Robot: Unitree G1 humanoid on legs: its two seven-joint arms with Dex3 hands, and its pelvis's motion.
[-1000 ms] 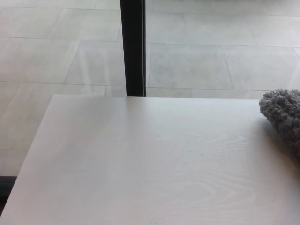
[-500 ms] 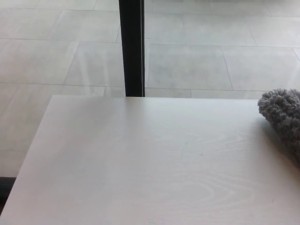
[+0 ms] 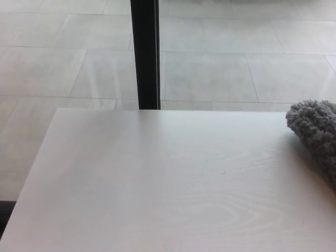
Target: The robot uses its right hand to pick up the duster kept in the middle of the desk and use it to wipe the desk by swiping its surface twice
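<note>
A fluffy grey duster [image 3: 315, 132] lies on the pale wooden desk [image 3: 157, 184] at the right edge of the head view. Part of it is cut off by the frame. Neither of my hands shows in this view.
A black vertical post [image 3: 145, 52] stands just beyond the desk's far edge. Grey floor tiles [image 3: 220, 63] lie behind it. The desk's left edge runs diagonally down the picture's left side.
The whole picture has shifted slightly left and down, so the camera has moved. The duster lies in the same place on the desk.
</note>
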